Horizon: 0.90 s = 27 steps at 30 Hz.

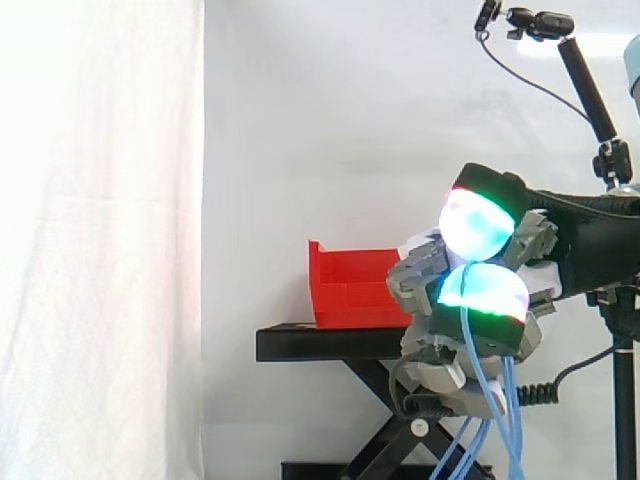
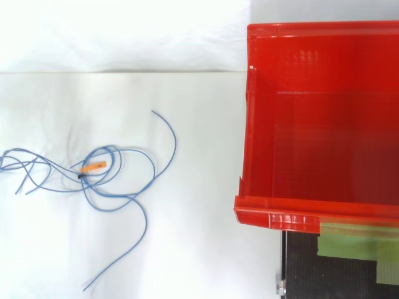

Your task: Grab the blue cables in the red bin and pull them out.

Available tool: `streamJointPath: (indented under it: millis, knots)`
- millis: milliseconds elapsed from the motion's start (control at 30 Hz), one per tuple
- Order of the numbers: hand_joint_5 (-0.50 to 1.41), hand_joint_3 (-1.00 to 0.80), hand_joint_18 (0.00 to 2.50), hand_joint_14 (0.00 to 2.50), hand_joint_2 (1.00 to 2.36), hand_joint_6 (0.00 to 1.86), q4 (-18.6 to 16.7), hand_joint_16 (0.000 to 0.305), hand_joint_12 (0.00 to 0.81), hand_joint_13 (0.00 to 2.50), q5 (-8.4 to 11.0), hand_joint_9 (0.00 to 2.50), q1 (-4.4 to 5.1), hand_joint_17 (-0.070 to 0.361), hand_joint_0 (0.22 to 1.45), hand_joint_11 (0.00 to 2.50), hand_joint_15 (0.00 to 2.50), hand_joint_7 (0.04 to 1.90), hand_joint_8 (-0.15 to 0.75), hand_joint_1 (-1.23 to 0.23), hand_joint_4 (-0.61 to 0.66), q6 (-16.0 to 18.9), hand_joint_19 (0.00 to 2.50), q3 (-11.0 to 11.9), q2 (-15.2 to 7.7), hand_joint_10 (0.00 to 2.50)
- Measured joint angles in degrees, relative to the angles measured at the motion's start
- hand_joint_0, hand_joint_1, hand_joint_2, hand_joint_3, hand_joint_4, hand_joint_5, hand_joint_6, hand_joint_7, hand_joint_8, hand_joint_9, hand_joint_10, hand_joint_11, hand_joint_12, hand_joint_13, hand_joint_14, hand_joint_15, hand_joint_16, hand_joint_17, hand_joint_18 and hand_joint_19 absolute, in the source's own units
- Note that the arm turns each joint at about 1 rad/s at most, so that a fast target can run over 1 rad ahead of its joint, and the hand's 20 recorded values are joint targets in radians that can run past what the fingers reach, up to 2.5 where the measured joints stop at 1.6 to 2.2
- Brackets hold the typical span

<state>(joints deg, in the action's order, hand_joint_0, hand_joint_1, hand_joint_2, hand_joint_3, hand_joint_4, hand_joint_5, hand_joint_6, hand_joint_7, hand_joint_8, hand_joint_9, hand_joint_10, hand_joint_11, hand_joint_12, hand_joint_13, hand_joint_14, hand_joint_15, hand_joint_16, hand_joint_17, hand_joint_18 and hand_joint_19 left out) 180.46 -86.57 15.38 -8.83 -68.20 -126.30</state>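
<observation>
blue cables (image 1: 509,400), thin, light, limp and likely slippery, hang just right of the red bin (image 1: 350,285) in the side view, outside it, pinched between the curled pads (image 1: 475,222) of the robot hand (image 1: 482,290); gripping several strands together should limit slipping.

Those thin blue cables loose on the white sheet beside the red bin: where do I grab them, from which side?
Grip the thin blue cables at the small orange tag, where the loops cross; one pinch likely catches most strands. Come straight down: they lie flat on the white sheet, ends splayed. Side view: the robot hand pinches blue cables hanging below it.
</observation>
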Motion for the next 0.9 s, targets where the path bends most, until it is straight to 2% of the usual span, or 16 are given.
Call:
streamJointPath:
  millis: [300,633,900]
  knots:
    - [0.65,-1.0,0.81,0.82,1.0,0.92,0.0,0.046,0.327,1.0,0.04,0.84,0.0,0.103,0.85,0.8,1.57,0.55,0.214,-0.85,0.14,0.0,1.09,0.0,0.0,0.02]
    - [0.62,-1.0,0.8,0.81,1.0,0.89,0.1,0.046,0.323,1.0,0.0,0.84,-0.01,0.103,0.86,0.81,1.57,0.54,0.215,-0.9,0.13,0.0,1.09,0.0,0.0,0.02]
    - [0.57,-1.0,0.81,0.79,1.0,1.1,0.0,0.045,0.319,1.01,-0.08,0.84,-0.01,0.102,0.91,0.8,1.58,0.48,0.21,-0.93,0.09,0.0,1.09,0.0,0.0,0.02]
